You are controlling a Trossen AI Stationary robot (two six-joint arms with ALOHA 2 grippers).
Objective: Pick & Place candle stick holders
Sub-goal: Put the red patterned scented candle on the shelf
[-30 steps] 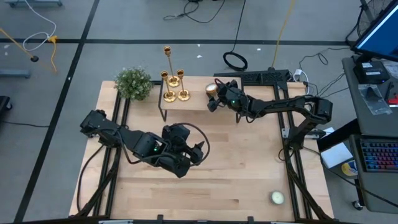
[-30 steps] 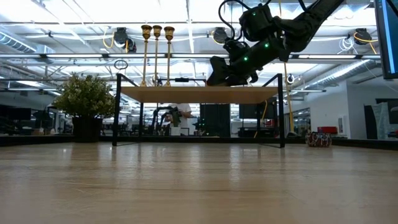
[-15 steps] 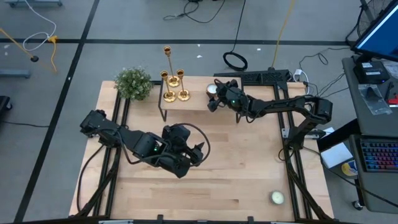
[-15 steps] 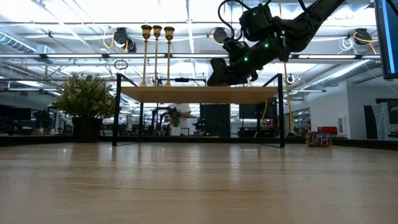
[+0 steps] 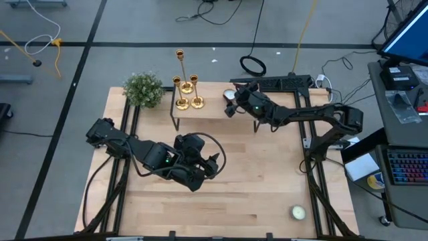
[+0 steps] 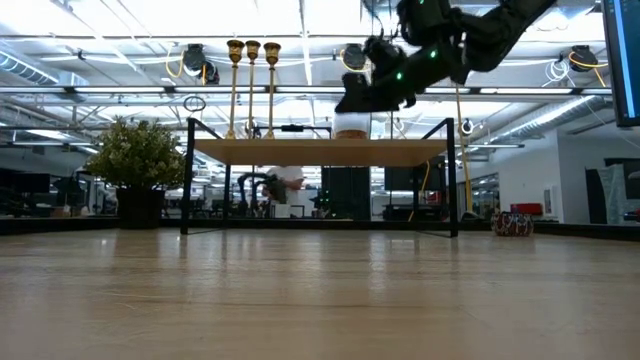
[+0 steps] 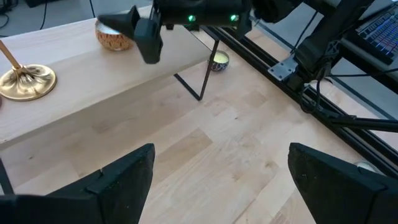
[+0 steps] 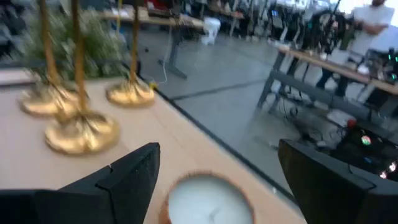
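On your raised shelf (image 5: 207, 110) at the 12 o'clock end of the bench (image 5: 254, 194), one small brown cup holds a white candle (image 8: 208, 202), sitting at the shelf's 3 o'clock end. You have three gold candle stick holders (image 5: 188, 94) standing upright in a tight cluster at the shelf's 9 o'clock end, their round bases close together, with the green plant (image 5: 143, 90) just beside them at 9 o'clock. Count three candles in all: the one on the shelf, a second (image 7: 218, 61) on the bench below the shelf's edge, and a third (image 5: 297, 213) far off near the bench's 5 o'clock corner. Your right hand (image 5: 231, 107) hovers just above the shelf candle with its fingers spread wide, holding nothing. Your left hand (image 5: 215, 163) waits over mid-bench, fingers wide apart and empty.
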